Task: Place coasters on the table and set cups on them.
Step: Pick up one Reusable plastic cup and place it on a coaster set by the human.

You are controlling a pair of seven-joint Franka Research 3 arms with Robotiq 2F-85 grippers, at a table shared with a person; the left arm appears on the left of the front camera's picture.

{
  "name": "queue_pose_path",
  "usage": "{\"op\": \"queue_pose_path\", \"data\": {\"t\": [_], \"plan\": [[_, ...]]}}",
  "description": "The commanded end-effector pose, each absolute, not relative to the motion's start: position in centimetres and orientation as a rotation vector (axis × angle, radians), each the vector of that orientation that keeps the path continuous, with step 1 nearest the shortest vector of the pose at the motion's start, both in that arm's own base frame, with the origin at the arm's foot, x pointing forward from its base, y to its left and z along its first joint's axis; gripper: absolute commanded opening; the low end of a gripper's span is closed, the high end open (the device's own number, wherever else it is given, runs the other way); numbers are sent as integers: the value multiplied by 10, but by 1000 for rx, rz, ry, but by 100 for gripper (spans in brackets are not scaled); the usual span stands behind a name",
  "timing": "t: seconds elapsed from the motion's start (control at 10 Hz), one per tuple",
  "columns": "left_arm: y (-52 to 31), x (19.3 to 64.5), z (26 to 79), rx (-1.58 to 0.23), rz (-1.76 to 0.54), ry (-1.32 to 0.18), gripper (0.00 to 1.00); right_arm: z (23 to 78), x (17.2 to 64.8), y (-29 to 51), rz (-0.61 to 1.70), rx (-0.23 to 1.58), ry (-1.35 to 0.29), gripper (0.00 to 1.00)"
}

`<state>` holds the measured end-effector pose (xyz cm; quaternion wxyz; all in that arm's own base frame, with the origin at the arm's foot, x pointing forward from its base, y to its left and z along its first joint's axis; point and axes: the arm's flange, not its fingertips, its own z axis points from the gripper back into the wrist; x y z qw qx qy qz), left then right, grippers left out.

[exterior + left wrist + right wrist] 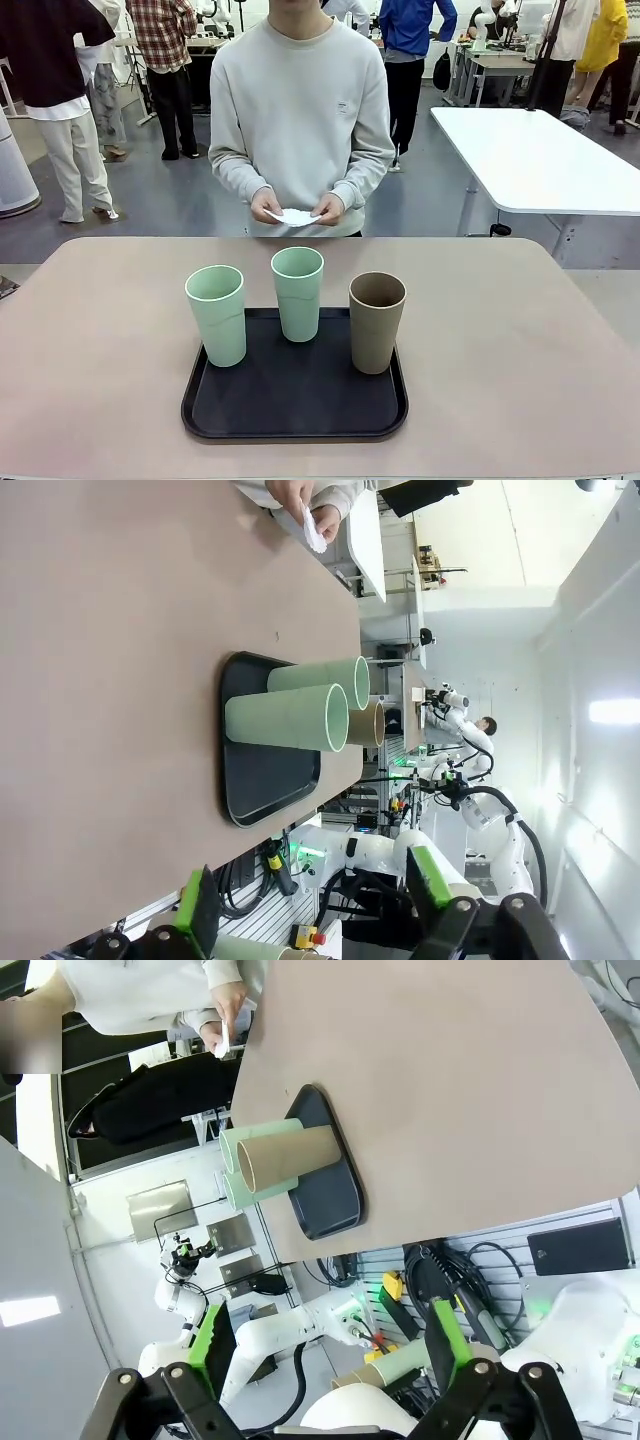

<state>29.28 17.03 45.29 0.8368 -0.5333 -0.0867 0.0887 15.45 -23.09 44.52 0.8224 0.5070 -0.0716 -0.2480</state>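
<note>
Three cups stand upright on a black tray (295, 405) in the middle of the table (100, 350): a mint green cup (217, 313) at the left, a second mint green cup (298, 292) behind the middle, and a brown cup (376, 321) at the right. The person at the far edge holds the white coasters (295, 216) in both hands above the table's rim. In the left wrist view my left gripper (315, 895) is open and far from the cups (285, 717). My right gripper (330, 1340) is also open, well away from the brown cup (290, 1157).
Bare tabletop lies on both sides of the tray and between it and the person. A glossy white table (540, 160) stands at the back right. Other people stand farther off in the room.
</note>
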Motion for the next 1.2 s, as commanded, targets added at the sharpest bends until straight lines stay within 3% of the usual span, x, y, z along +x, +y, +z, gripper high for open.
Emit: {"op": "queue_pose_path", "data": {"t": [0.0,1.1], "plan": [[172,292,453,-1143,194,-196,100,445,153,-229,-526,1089,-153,100],[172,292,453,-1143,194,-196,100,445,153,-229,-526,1089,-153,100]]}}
